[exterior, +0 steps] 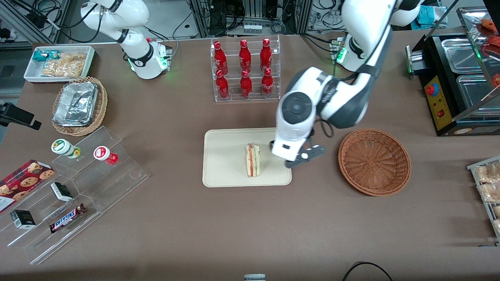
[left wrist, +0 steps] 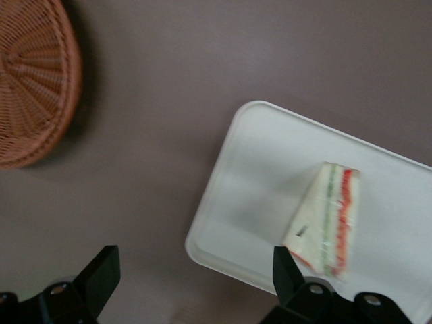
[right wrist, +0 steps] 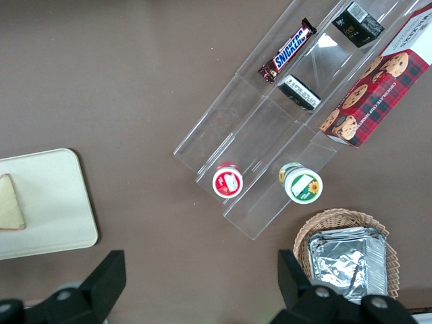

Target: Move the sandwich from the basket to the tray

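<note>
The sandwich [exterior: 252, 160], a cream wedge with a red and green stripe, lies on the cream tray [exterior: 222, 156], near its middle. It also shows in the left wrist view [left wrist: 329, 219] on the tray [left wrist: 270, 175], and at the edge of the right wrist view [right wrist: 10, 202]. My left gripper [exterior: 297, 157] hangs above the tray's edge nearest the basket, open and empty [left wrist: 194, 260]. The reddish-brown wicker basket [exterior: 374, 161] stands beside the tray toward the working arm's end, with nothing in it [left wrist: 30, 81].
A clear rack of red bottles [exterior: 245, 70] stands farther from the front camera than the tray. A clear stepped snack display [exterior: 78, 183], a tan wicker basket with foil containers [exterior: 80, 105] and a white snack bin [exterior: 58, 62] lie toward the parked arm's end. A black machine [exterior: 461, 78] stands at the working arm's end.
</note>
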